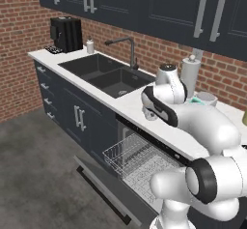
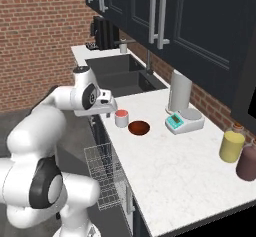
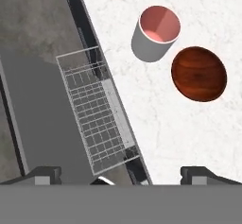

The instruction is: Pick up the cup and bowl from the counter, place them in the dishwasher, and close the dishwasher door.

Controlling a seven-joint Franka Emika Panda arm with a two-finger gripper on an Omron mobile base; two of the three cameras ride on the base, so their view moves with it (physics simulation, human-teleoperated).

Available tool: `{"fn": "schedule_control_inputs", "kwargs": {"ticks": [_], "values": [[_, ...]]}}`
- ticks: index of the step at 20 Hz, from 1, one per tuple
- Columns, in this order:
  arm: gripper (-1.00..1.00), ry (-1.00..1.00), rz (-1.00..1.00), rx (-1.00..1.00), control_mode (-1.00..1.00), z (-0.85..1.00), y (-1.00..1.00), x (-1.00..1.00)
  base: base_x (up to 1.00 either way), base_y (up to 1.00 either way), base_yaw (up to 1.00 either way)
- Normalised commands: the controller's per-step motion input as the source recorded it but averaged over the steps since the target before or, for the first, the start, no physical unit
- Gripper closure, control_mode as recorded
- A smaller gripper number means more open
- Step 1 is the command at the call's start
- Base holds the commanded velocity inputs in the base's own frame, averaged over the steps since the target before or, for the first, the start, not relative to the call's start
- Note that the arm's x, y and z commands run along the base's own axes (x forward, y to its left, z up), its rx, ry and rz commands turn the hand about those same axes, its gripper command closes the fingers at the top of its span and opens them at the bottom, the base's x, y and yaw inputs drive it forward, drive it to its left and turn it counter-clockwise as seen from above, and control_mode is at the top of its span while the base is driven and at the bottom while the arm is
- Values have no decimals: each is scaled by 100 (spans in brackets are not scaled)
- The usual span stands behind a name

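- The two-finger gripper (image 2: pixel 111 109) on the white arm hangs over the front edge of the long white, faintly marbled counter (image 2: pixel 175 166), its dark tips spread wide with nothing between them.
- The small grey-white cylindrical cup with a salmon-red inside (image 3: pixel 154 34) stands upright on the counter, ahead of the hand and slightly toward the wall; in the hand view it sits above and between the two fingertips (image 3: pixel 43 174), well clear of both.
- The shallow round dark reddish-brown bowl (image 3: pixel 199 73) lies just beside the cup, a little farther from the hand, close to it but apart.
- The cup is the nearer of the two, so a short reach forward and down over its open mouth looks like the next move; its axis is vertical, so the jaws can straddle its wall from above.
- Below the counter edge, the silver wire rack (image 3: pixel 97 110) is pulled out over the lowered dark dishwasher door (image 1: pixel 103 187), directly under the hand's near side.
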Motion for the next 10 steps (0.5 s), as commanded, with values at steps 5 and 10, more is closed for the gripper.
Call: {"fn": "schedule_control_inputs", "kwargs": {"ticks": [5, 10], "values": [[-100, 3, 14, -2, -100, -2, 16, 76, 0, 0, 0], [-100, 0, 14, 0, -100, -14, -12, 58, 0, 0, 0]]}}
